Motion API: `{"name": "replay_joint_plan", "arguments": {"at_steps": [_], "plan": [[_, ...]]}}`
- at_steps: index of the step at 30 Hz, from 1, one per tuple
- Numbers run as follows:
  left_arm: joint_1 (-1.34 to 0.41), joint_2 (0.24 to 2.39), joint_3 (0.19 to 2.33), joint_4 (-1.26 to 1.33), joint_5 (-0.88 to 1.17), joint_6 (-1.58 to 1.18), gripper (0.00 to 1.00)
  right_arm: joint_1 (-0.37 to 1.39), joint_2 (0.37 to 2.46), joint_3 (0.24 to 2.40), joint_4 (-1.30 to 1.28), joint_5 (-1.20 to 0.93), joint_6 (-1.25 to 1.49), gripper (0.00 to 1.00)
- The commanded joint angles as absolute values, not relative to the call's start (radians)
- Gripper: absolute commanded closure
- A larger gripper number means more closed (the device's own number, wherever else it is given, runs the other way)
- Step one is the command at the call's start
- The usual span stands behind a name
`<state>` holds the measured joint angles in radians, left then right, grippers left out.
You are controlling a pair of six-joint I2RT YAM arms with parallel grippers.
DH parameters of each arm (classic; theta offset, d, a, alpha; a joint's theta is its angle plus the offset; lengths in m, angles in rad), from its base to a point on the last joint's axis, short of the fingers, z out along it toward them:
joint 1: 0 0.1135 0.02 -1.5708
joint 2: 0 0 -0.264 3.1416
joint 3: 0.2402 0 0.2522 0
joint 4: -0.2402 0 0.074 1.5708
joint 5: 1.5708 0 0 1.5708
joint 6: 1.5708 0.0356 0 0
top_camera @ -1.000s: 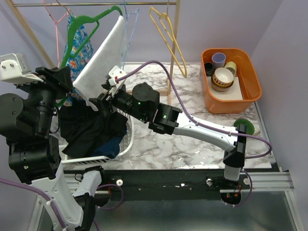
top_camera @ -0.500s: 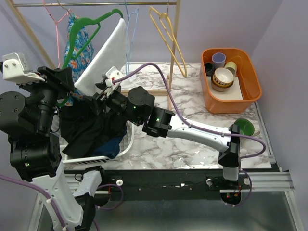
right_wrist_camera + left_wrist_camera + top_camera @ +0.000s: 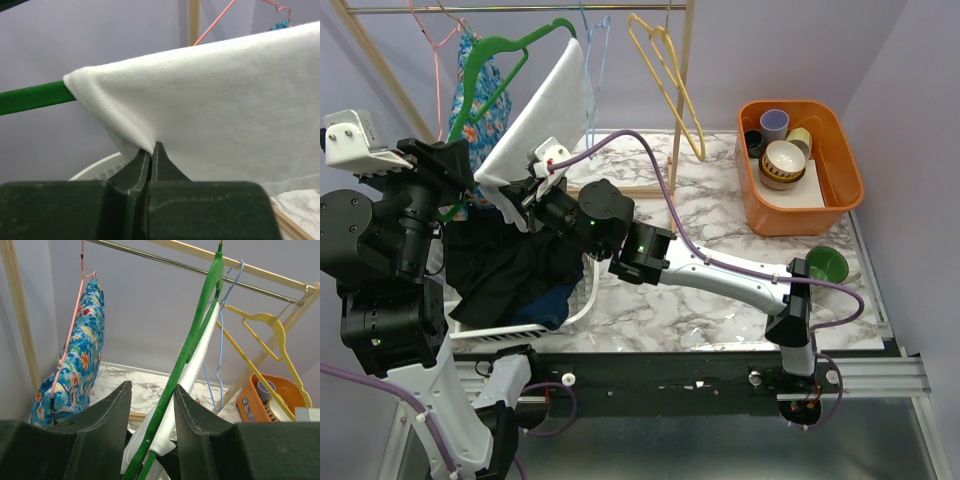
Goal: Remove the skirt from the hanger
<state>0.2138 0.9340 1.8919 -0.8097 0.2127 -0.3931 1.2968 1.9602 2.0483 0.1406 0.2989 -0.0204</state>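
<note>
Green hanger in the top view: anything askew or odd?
Yes. The green plastic hanger hangs steeply tilted, its draped white cloth pulled taut down-left, because the right pincer is shut on the cloth's edge.

Marble table (image 3: 720, 205): orange tub (image 3: 800, 221) (crockery inside) at the back right, green bowl (image 3: 827, 264) just in front of it, white basket (image 3: 582, 296) far to its left.

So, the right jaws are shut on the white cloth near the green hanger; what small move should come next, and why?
Probably draw the right gripper slightly back, jaws kept shut. They pinch a fold of the white garment just under the green hanger, which passes between the left gripper's jaws, so a gentle pull should start the cloth sliding off.
</note>
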Motion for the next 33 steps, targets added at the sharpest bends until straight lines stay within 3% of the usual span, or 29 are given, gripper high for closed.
{"name": "replay_joint_plan", "arguments": {"at_steps": [1, 12, 27, 33], "plan": [[0.209, 0.914, 1.895, -0.726, 0.173, -0.387, 1.00, 1.305, 1.954, 2.044, 0.172, 0.281, -0.002, 0.99], [0.209, 0.922, 1.870, -0.724, -0.147, -0.222, 1.00, 1.304, 1.824, 1.835, 0.230, 0.083, -0.005, 0.99], [0.209, 0.960, 1.838, -0.669, -0.244, -0.169, 1.00, 1.305, 1.661, 1.550, 0.281, 0.018, 0.055, 0.99], [0.209, 0.968, 1.848, -0.649, -0.273, -0.169, 1.00, 1.307, 1.579, 1.399, 0.345, -0.152, 0.023, 0.99]]}}
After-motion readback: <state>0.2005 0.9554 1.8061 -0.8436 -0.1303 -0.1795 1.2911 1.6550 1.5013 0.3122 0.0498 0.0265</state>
